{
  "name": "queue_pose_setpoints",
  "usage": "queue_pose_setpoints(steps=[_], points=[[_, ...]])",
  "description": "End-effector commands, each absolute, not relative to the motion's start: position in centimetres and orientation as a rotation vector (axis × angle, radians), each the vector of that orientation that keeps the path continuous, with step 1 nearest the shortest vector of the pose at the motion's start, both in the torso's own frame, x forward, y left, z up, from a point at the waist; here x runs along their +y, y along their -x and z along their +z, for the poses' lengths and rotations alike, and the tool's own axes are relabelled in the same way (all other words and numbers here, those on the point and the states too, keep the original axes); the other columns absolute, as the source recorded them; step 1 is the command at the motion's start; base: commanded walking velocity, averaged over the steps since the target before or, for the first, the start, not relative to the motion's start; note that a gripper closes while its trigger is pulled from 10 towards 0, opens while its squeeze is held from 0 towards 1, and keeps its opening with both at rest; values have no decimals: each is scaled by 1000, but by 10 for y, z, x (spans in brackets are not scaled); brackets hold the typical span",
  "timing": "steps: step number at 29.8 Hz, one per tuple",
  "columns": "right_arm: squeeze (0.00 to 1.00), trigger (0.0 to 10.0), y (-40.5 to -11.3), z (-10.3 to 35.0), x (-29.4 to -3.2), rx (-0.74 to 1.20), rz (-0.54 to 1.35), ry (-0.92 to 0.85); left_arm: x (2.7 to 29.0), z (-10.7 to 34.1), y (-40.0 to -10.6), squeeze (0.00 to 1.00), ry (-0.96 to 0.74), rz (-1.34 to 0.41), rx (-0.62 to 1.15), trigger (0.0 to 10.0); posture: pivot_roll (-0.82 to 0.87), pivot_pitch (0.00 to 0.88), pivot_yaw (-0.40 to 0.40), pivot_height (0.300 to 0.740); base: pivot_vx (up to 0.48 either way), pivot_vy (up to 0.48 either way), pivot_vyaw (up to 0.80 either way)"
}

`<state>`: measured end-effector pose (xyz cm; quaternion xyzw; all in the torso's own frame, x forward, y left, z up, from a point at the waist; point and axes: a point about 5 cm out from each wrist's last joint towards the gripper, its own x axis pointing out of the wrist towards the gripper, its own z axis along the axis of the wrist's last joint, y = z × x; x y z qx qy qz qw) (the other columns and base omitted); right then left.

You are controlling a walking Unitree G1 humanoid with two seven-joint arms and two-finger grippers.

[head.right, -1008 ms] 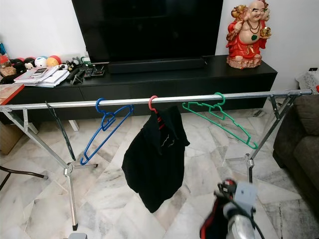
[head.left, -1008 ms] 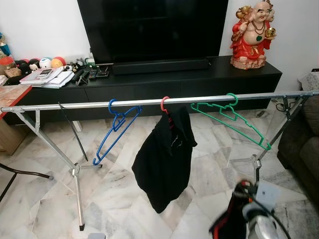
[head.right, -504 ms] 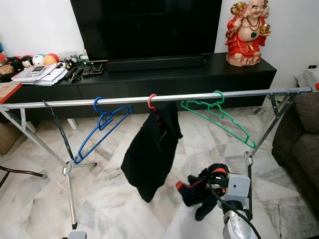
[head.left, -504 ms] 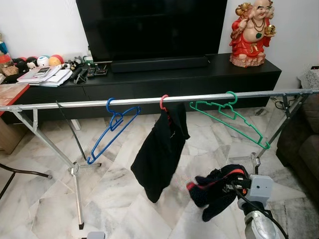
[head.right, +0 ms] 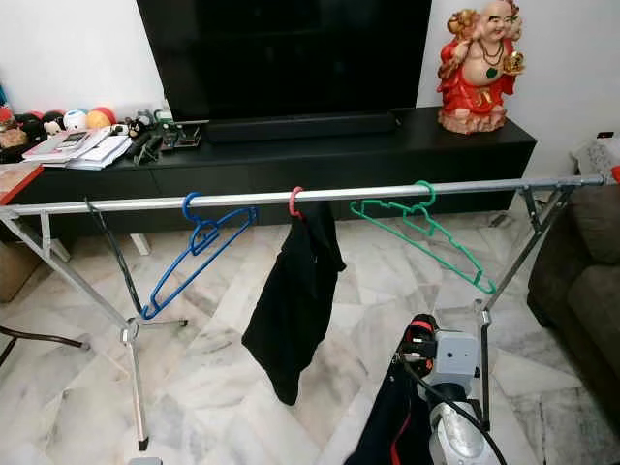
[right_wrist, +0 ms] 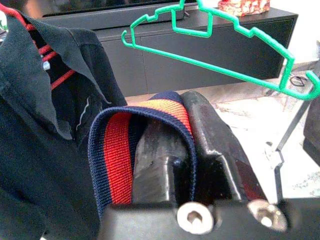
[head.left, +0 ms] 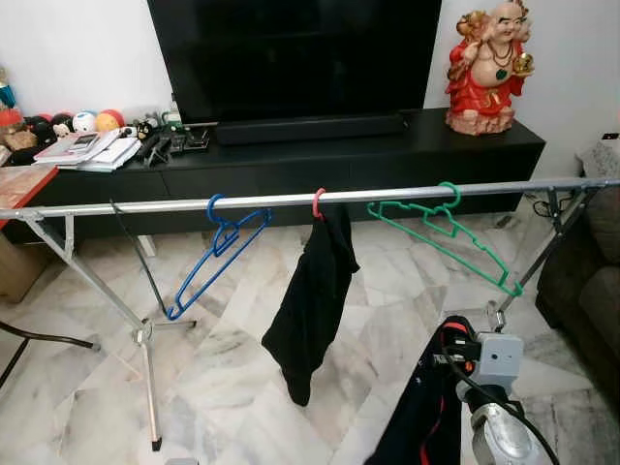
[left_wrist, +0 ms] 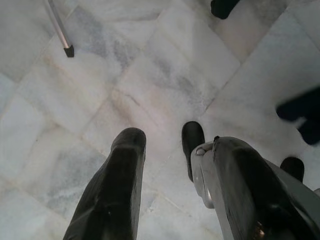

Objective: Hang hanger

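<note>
Floor: white-grey veined marble tiles (head.left: 223, 368).
Room: black TV console (head.left: 291, 160) at 12 o'clock carrying a large black television (head.left: 291, 53), a red and gold laughing Buddha figurine (head.left: 489, 63) at 1 o'clock, and papers with small toys at 10 o'clock; sofa edge at 3 o'clock.
Drying rack: steel rail (head.left: 291, 200) across mid-view. Hung on it, 9 to 3 o'clock: thin black hanger (head.left: 136, 252), blue hanger (head.left: 218, 252), red hook bearing a black polo shirt (head.left: 312, 300), green hanger (head.left: 446, 232).
Right gripper (right_wrist: 190, 145): at 5 o'clock, fingers pressed onto a navy garment with a red and orange striped collar (right_wrist: 120, 150); garment cut off by the frame edge.
Left gripper (left_wrist: 162, 145): fingers spread, above the floor.
No legible writing.
</note>
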<state>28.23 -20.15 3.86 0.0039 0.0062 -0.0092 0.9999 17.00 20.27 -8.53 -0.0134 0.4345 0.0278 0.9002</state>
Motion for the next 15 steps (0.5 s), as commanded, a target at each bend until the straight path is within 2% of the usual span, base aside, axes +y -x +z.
queue_pose_setpoints(steps=[1,15], points=[[0,10000,-288,47,-198,-23,-5,-6,205,-86,-169,0,36,69,914,10000,12,28,62,740,281,0,0],[0,10000,-288,47,-195,-25,17,24,212,-84,-172,0,33,77,911,10000,14,31,60,740,289,0,29]])
